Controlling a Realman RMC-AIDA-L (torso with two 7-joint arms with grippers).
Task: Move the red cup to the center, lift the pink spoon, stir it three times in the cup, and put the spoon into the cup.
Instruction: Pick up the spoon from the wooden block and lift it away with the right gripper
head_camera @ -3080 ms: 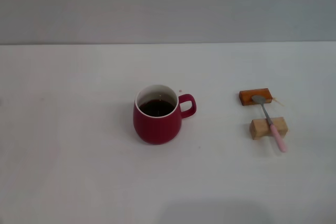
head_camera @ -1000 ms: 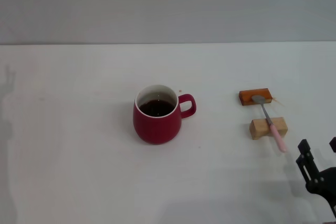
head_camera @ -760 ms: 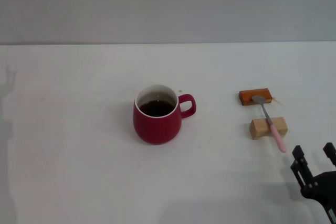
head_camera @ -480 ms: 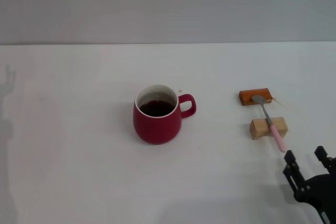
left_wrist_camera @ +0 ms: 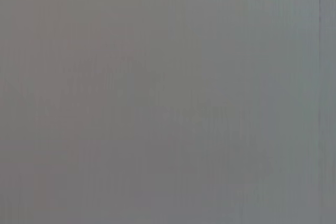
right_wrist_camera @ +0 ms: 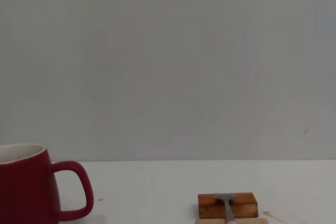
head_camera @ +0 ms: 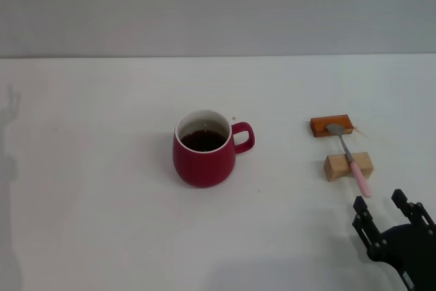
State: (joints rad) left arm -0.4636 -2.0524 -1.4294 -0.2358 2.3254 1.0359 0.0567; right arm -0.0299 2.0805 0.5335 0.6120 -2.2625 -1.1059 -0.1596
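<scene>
Dark red and round, the squat ceramic red cup (head_camera: 204,150) with a white inside is sitting near the middle of the white table (head_camera: 102,223), and dark liquid is filling it. Its loop handle is pointing toward the right edge of the table. The small pink spoon (head_camera: 349,157), with a grey metal bowl and a pale pink handle, is lying well apart from the cup, closer to the right edge. Its bowl is resting on a flat orange-brown block (head_camera: 332,125), its neck is lying across a pale wooden block (head_camera: 348,166), and its pink end is sticking out toward the front edge. The black right gripper (head_camera: 386,209) is hanging over the front right corner of the table, just beside the pink end of the spoon but not touching it. Its two fingers are spread apart and are pinching nothing. From the right wrist camera, the cup (right_wrist_camera: 31,187) is showing at one side and the spoon's bowl (right_wrist_camera: 227,203) is sitting on the orange-brown block (right_wrist_camera: 228,205). The left gripper is not showing anywhere, and the left wrist camera is seeing only plain grey.
</scene>
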